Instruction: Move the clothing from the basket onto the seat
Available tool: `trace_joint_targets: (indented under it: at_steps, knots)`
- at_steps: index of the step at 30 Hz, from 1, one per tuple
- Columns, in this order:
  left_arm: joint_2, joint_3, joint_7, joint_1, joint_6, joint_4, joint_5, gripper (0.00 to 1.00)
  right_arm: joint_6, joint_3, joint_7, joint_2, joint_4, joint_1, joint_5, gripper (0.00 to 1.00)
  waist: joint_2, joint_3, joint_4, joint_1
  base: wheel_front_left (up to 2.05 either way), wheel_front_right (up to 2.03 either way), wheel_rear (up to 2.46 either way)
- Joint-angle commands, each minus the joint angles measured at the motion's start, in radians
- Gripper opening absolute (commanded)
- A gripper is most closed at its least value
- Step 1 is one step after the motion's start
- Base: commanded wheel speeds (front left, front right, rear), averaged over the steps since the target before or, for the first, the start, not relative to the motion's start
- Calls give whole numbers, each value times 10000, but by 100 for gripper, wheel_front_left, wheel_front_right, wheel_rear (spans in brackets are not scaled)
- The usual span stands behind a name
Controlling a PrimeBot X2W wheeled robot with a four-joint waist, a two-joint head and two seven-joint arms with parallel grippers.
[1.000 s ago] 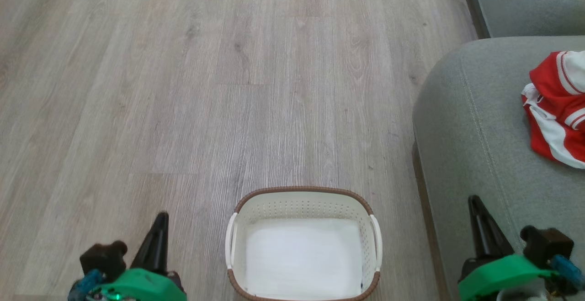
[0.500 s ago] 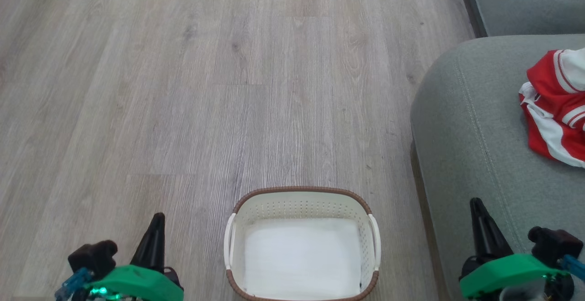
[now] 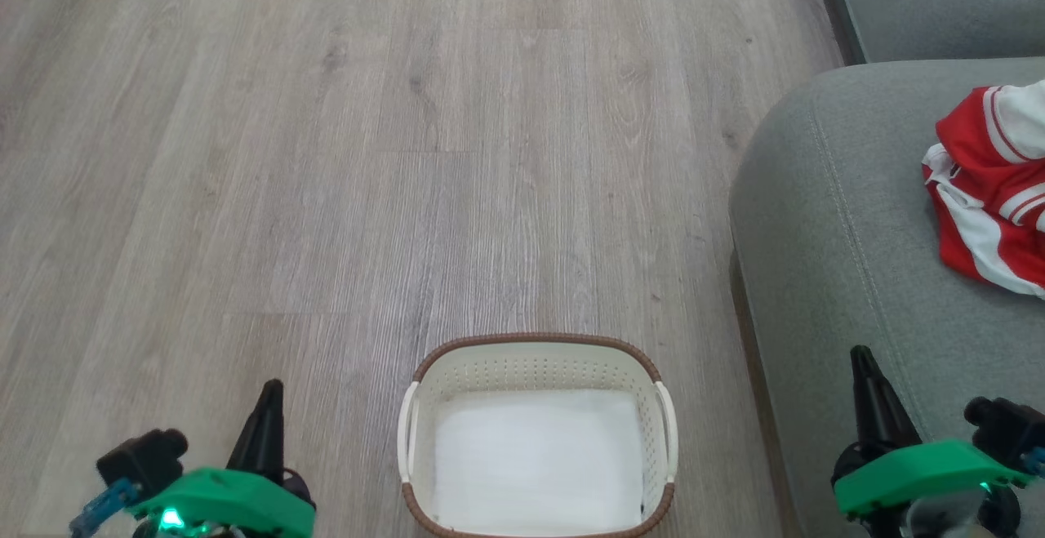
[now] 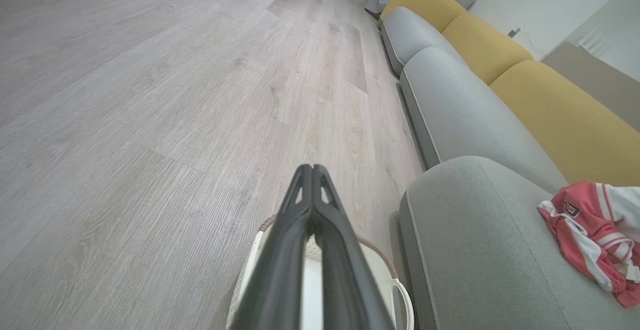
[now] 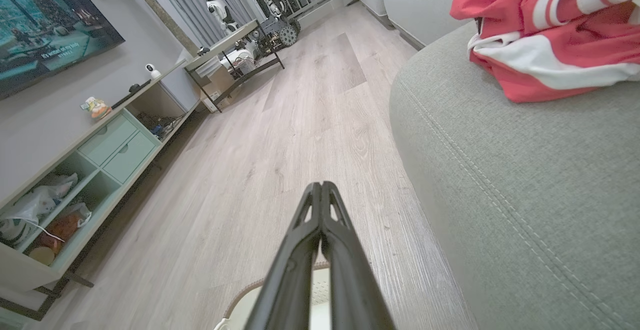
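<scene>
Clothing (image 3: pixel 984 162) is out of my hold: left pincer (image 3: pixel 269 391) and right pincer (image 3: pixel 859 357), both pressed together on nothing, have swung slightly apart. Between them the basket (image 3: pixel 535 344) stands bare; farther right it lies heaped on the seat (image 3: pixel 833 220), so I judge the job done.

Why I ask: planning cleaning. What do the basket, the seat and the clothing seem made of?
The basket: likely moulded plastic, smooth cream, with punched holes and a brown woven-look rim.
The seat: woven upholstery fabric, matte grey-green, with a stitched seam.
The clothing: probably thin synthetic cloth, red and white, slightly shiny, crumpled in soft folds.
</scene>
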Motion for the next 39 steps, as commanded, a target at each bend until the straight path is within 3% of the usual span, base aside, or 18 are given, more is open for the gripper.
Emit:
trace_joint_targets:
  at_steps: [1,39]
  knots:
    - [11,337,53,-581,-102,-340,-250,0,-1,-35,88,-46,-270,-477,291,0,0,1,-6,0,0,0,0]
    - [-390,1349,1122,-959,-403,-398,-3733,0,-2,-371,1153,152,-112,-984,4171,0,0,23,-197,0,0,0,0]
